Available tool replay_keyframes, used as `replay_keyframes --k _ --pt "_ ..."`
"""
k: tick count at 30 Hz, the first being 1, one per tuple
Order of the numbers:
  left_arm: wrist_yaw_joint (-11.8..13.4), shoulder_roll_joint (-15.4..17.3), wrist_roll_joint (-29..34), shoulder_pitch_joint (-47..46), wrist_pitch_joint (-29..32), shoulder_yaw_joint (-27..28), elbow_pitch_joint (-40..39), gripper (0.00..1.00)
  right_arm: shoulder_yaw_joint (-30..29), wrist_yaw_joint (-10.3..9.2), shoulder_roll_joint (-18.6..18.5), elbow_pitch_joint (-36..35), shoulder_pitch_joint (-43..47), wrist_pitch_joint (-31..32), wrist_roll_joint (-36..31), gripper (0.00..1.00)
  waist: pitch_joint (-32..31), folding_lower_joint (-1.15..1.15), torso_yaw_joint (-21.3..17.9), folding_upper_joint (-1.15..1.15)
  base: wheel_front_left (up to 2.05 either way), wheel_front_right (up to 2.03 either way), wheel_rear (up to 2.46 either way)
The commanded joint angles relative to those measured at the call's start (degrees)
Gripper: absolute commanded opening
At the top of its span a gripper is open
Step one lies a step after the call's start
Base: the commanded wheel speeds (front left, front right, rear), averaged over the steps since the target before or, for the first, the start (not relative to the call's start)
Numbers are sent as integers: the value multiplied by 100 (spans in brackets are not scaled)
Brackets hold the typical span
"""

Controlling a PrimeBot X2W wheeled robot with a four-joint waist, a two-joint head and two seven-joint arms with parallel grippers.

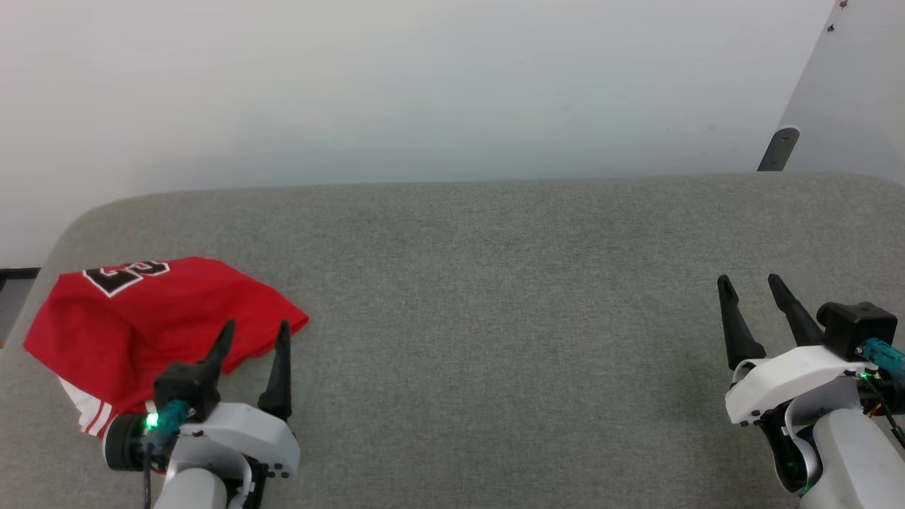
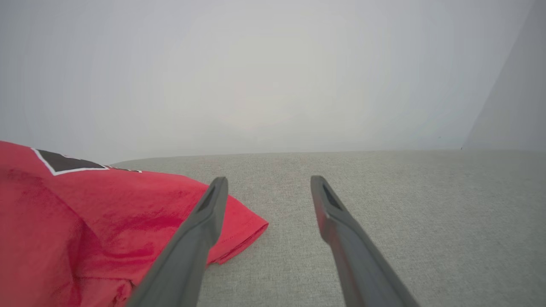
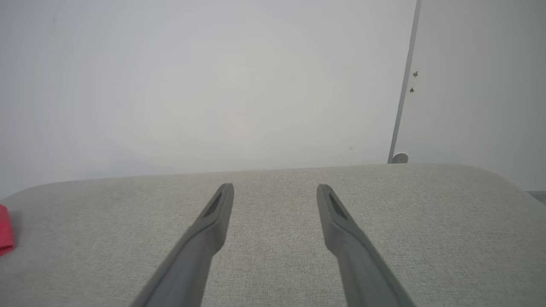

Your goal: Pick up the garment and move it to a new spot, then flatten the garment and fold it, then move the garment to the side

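The garment, a red jersey with black white-edged lettering and a red-and-white striped trim, lies folded at the far left of the grey padded surface. In the left wrist view the garment fills the lower left. My left gripper stands open well above the table near the garment's right side, one finger over the cloth, holding nothing. In its own view the left gripper has empty space between the fingers. My right gripper is open at the lower right, far from the garment. A sliver of the garment shows at the left edge of the right wrist view, where the right gripper is empty.
A pale wall rises behind the surface's rounded far edge. At the upper right a grey bracket sits at the foot of a white panel. The surface's left edge runs close beside the garment.
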Motion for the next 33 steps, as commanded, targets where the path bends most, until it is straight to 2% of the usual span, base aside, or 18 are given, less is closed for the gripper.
replay_keyframes --k 1,7,25,29,33 --pt "-40 -4 124 -52 -46 22 11 100 14 4 -32 -8 -84 -56 -75 100 3 0 2 0 0 0 0" --pt "-90 -37 408 -85 -107 60 60 100 24 4 -72 1 -136 -112 -203 100 26 0 14 0 0 0 0" --pt "-229 -143 346 -80 -93 222 79 100 -149 4 14 -145 59 -108 -21 100 37 0 148 0 0 0 0" --pt "-244 -180 343 -41 -93 253 46 100 -137 4 40 -171 149 -108 40 100 37 0 323 0 0 0 0" --pt "-232 -248 358 88 -92 323 -46 100 -40 4 62 -205 235 -98 73 100 78 0 672 0 0 0 0"
